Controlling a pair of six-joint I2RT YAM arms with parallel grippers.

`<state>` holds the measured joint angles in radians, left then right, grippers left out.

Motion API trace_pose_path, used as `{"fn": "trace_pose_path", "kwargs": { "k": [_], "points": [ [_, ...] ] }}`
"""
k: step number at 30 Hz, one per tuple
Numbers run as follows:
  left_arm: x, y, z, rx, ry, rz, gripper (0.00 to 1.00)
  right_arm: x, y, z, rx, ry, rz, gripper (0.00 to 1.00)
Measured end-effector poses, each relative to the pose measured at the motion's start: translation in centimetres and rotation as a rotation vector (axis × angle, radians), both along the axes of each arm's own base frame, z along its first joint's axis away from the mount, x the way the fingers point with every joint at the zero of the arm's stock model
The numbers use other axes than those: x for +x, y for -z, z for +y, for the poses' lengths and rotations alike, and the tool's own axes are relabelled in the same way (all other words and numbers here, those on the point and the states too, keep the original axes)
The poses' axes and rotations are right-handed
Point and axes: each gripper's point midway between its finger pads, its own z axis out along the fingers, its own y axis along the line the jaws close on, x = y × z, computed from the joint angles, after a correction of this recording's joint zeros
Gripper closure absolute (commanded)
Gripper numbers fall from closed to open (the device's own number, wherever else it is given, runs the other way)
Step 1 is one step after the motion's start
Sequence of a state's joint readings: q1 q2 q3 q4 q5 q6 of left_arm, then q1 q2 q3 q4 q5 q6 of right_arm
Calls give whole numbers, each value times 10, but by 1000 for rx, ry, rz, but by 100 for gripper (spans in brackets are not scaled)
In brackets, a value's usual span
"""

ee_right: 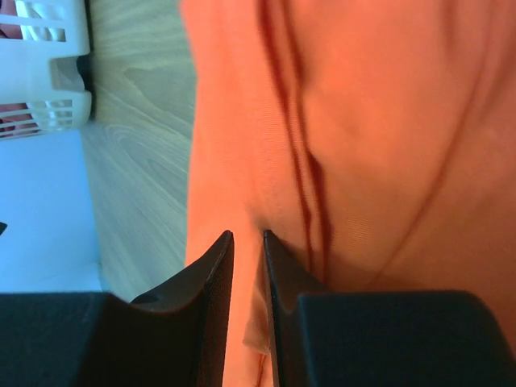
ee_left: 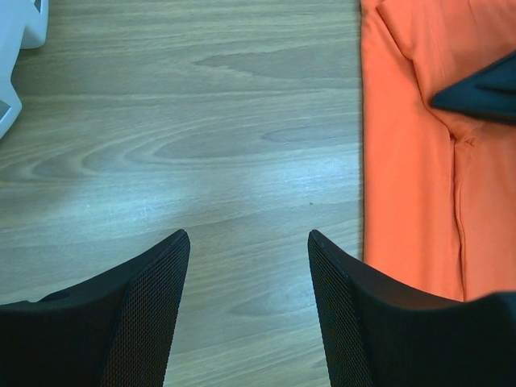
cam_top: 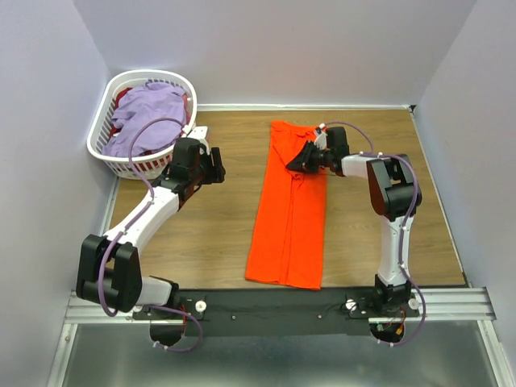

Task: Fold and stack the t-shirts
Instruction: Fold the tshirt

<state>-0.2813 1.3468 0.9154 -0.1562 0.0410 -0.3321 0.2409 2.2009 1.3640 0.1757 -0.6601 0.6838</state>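
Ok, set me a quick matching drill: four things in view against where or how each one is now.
1 orange t-shirt
2 lavender t-shirt
3 left gripper
4 right gripper

A heaped in the white basket
B open over bare table
C jaws nearly together on orange cloth
D lying flat as a long folded strip

Pairs: 1-D, 2-A, 3-B, 4-C

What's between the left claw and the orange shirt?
Only bare wooden tabletop lies between left claw and bright orange cloth t-shirt; left wrist view shows it.
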Motion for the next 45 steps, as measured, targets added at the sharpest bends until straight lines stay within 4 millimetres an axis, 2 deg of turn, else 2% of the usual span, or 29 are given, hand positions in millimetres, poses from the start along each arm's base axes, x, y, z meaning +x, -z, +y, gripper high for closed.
{"fn": "trace_pose_path", "kwargs": {
  "k": [2, 8, 12, 16, 20, 23, 25, 29, 37, 40, 45],
  "points": [
    [0, 0, 0, 1, -1, 0, 31, -8, 11, -5, 2, 7, 32, 72],
    [0, 0, 0, 2, 1, -1, 31, -8, 11, -10, 12, 10, 9, 68],
    [0, 0, 0, 2, 1, -1, 31, -9, 1, -12, -3, 1, -13, 64],
    [0, 0, 0, 2, 1, -1, 31, -6, -14, -17, -41, 12, -47, 63],
    [0, 0, 0, 3, 1, -1, 31, 7, -40, -28, -108, 70, -121, 59],
    [0, 0, 0, 2, 1, -1, 31, 12, -47, -40, -173, 123, -144, 53],
    [0, 0, 0, 2, 2, -1, 31, 12, -44, -47, -225, 153, -139, 50],
    [0, 0, 0, 0, 3, 1, 31, 8, -26, -61, -342, 209, -101, 49],
    [0, 3, 0, -2, 7, 8, 31, 6, -4, -63, -440, 224, -69, 50],
    [0, 3, 0, -2, 7, 8, 31, 16, 6, -57, -445, 211, -64, 50],
    [1, 3, 1, -2, 5, 8, 31, 44, 4, -47, -434, 213, -97, 50]
  ]
}}
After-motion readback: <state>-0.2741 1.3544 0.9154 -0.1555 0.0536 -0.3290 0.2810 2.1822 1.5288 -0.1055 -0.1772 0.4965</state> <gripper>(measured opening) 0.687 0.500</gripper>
